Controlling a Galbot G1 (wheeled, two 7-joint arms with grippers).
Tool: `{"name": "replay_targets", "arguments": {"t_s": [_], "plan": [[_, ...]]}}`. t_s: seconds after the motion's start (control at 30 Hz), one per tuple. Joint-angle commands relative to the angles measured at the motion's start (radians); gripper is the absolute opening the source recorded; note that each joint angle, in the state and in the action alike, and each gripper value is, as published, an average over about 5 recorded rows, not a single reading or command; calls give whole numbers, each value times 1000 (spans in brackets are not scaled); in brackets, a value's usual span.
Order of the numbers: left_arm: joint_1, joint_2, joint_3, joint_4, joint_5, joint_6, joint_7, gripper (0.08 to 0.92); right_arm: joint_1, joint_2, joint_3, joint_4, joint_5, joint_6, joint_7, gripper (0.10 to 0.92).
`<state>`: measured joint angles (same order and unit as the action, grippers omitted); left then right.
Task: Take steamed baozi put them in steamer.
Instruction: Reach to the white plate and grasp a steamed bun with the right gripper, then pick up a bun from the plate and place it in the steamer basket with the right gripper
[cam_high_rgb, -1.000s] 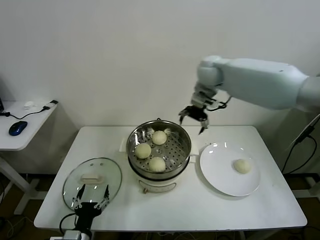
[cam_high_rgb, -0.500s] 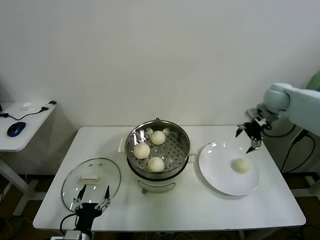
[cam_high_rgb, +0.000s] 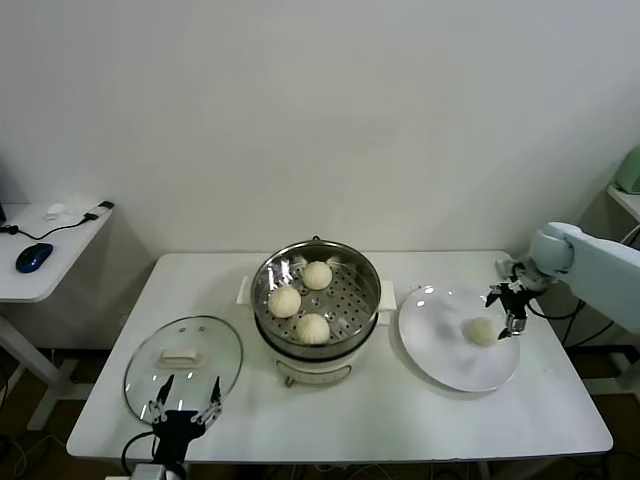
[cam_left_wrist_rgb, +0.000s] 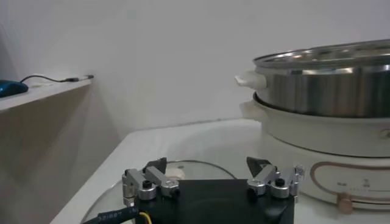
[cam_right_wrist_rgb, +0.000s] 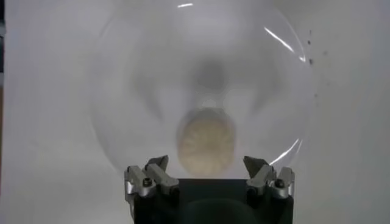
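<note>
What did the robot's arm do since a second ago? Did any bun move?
The right pincer swung from behind the steamer over to the white plate and dropped down by the last baozi, open, holding nothing. No bun moved: three stay in the steamer, one on the plate. The left pincer stayed open near the glass lid.

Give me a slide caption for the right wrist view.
Open right hand poised above the last baozi on the white plate.

Shiny steel steamer (cam_high_rgb: 317, 297) — smooth matt baozi (cam_high_rgb: 483, 331) on a glossy white plate (cam_high_rgb: 440, 350).
</note>
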<state>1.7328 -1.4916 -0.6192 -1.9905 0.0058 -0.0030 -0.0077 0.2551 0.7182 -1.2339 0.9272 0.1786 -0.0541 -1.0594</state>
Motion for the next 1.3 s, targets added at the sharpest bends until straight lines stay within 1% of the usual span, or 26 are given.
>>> {"name": "replay_targets", "arguments": {"t_s": [0.03, 0.3, 0.37, 0.53, 0.67, 0.73, 0.83, 0.97, 1.03, 1.17, 1.3], "plan": [[0, 0, 1, 1, 1, 0, 0, 823, -139, 57, 134, -100, -57, -27, 23, 823], [5, -1, -2, -1, -2, -3, -2, 823, -140, 73, 143, -121, -62, -27, 27, 821], [5, 0, -3, -1, -2, -3, -2, 823, -136, 69, 141, -116, -62, -27, 23, 809], [7, 0, -3, -4, -2, -2, -2, 823, -105, 47, 129, -76, -46, -33, 15, 718], [8, -1, -1, -8, 0, -1, -2, 823, -7, 19, 71, -6, 12, -46, 10, 684], [9, -2, 1, -11, 2, 1, -2, 823, 96, 8, -10, 41, 80, -55, 5, 680], [10, -3, 5, -16, 5, 3, -2, 823, 323, 15, -193, 125, 230, -73, 0, 679], [13, -2, 10, -22, 8, 5, -2, 823, 643, 79, -441, 244, 461, -103, -10, 679], [15, -1, 12, -26, 9, 5, -1, 823, 763, 123, -513, 310, 579, -130, -12, 680], [18, 1, 18, -34, 9, 5, -2, 823, 919, 221, -565, 449, 791, -197, 14, 681], [19, 4, 20, -40, 10, 6, -3, 823, 930, 319, -537, 550, 875, -244, 66, 679]]}}
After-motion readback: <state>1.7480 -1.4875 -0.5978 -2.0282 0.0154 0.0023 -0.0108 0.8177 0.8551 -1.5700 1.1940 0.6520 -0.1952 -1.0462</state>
